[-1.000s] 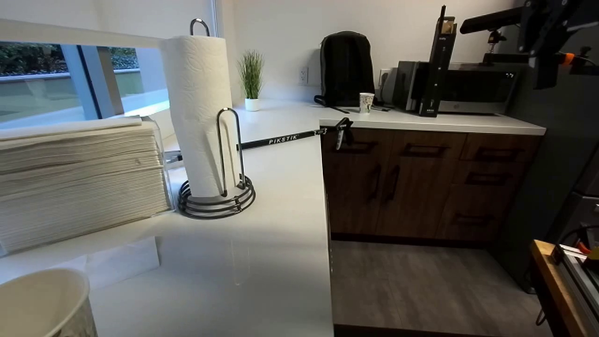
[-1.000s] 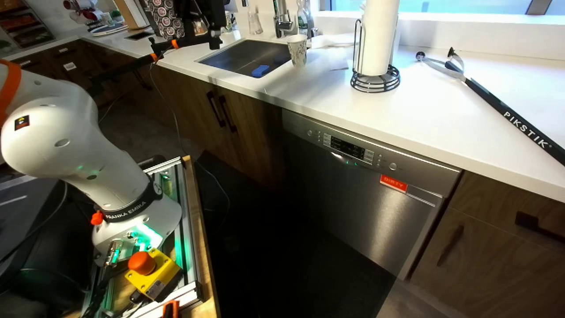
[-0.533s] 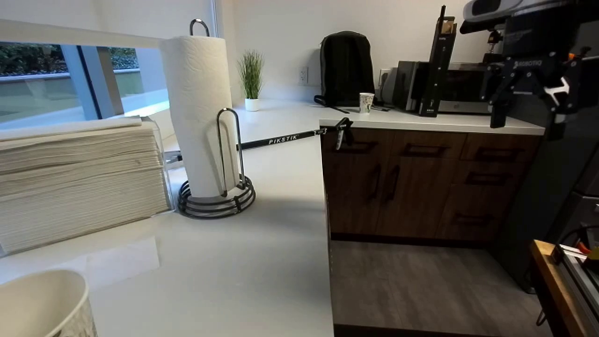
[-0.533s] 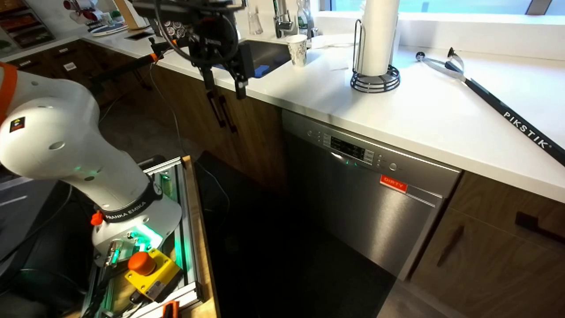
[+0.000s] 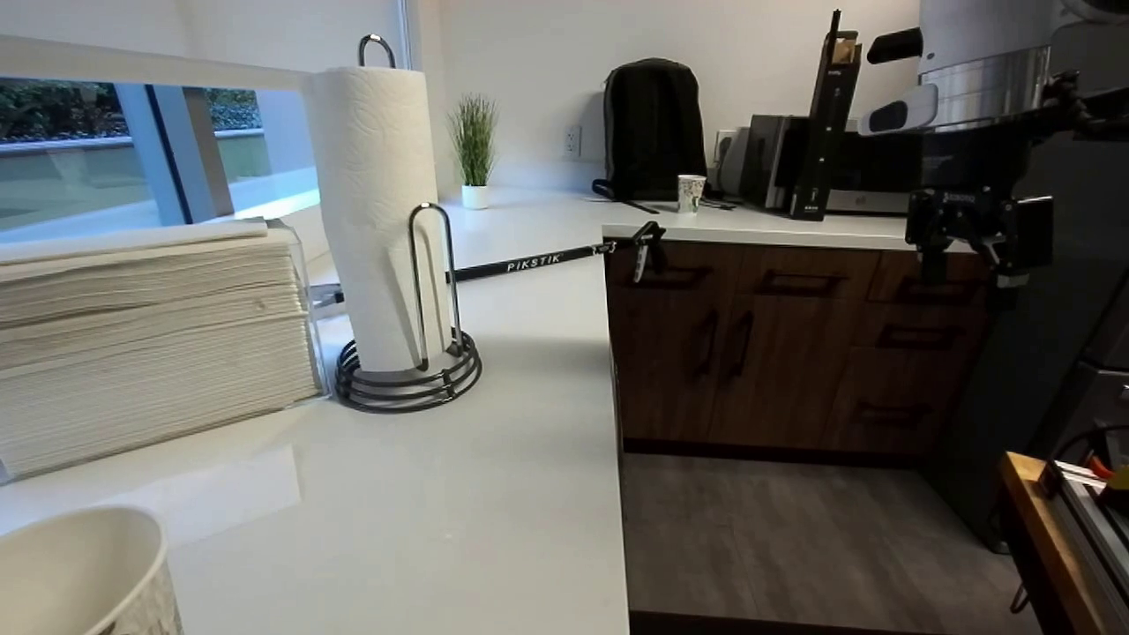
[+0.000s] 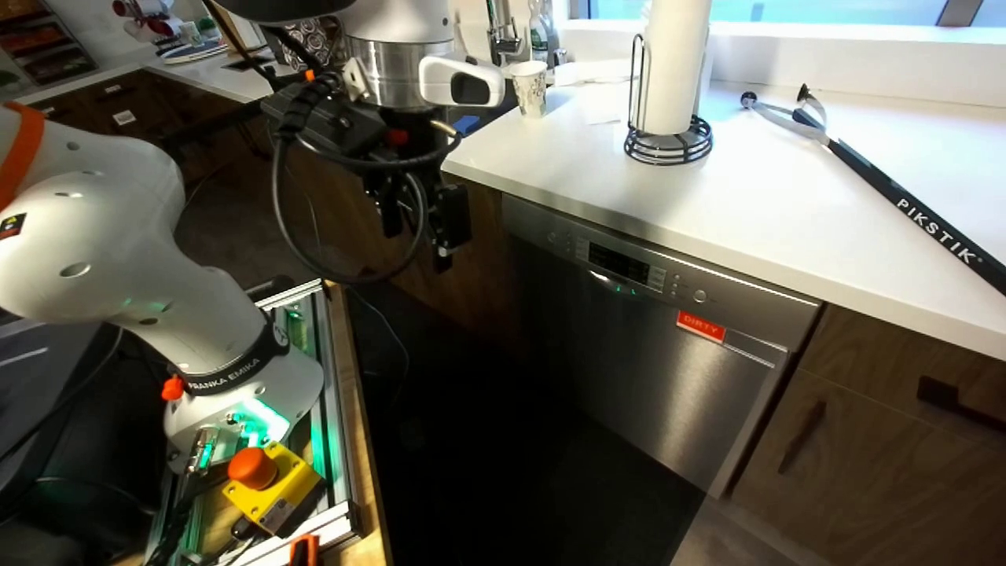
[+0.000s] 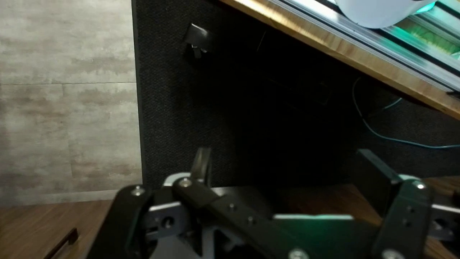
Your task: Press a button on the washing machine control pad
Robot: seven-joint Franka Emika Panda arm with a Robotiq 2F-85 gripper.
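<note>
The stainless steel washing machine is built in under the white counter in an exterior view. Its control pad, a dark display with pale buttons beside it, runs along the top front strip. A red "DIRTY" label is on its front below the pad. My gripper points down in the air left of the machine, apart from it. It also shows at the right in an exterior view. In the wrist view my gripper is open and empty, its fingers wide apart over dark floor. The pad is out of the wrist view.
The counter edge overhangs the machine. A paper cup, a paper towel roll and a grabber stick are on the counter. The wooden robot stand edge is left of the machine. A cable loop hangs by the gripper.
My gripper has come down from high above the sink area to below the counter top's level. It now points downward. The washing machine and the things on the counter have not moved.
</note>
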